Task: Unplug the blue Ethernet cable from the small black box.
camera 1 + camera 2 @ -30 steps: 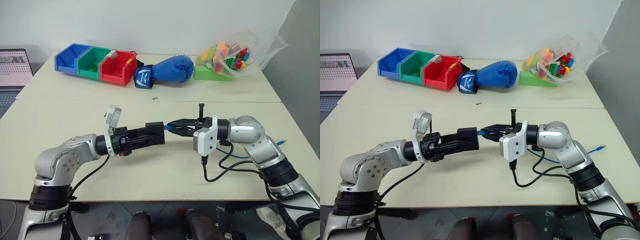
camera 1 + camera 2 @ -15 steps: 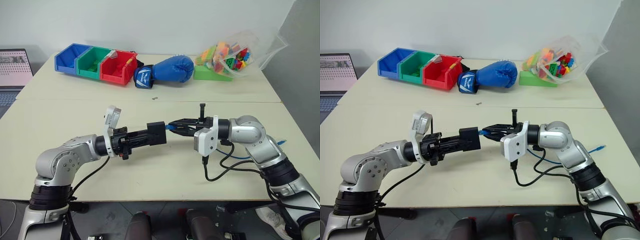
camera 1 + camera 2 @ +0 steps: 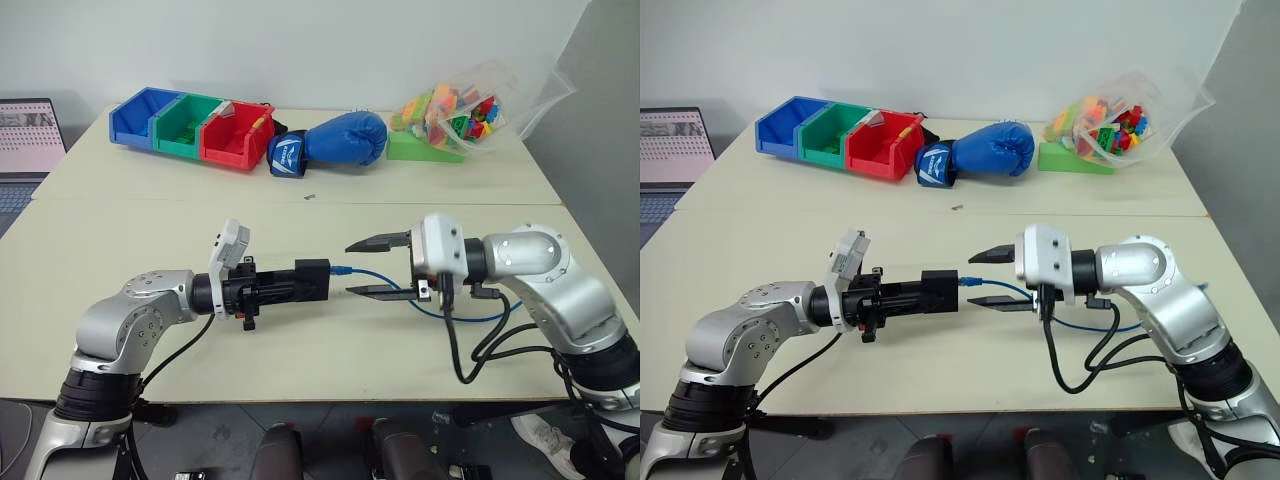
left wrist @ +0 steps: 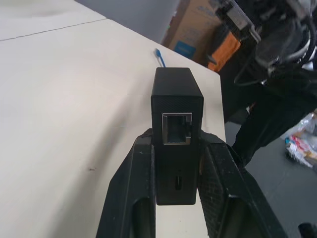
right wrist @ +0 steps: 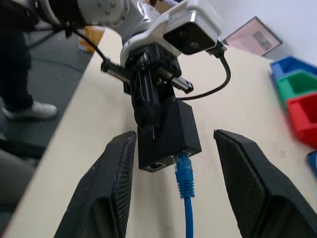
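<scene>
Blue Ethernet cable point(image 5: 185, 184) plugged in small black box point(image 3: 311, 279); right claw point(image 3: 377, 267) agape.

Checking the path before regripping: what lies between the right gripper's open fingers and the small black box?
The blue Ethernet cable's plug, still seated in the small matte black box, shown in the right wrist view.

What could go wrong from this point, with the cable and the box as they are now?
The blue Ethernet cable is still plugged into the small black box, while the right gripper stands open around it without a grip; closing off-centre may pinch the cord, not the plug. The left gripper, shut on the box, holds it only by its lower sides, so a pull may twist it loose.
</scene>
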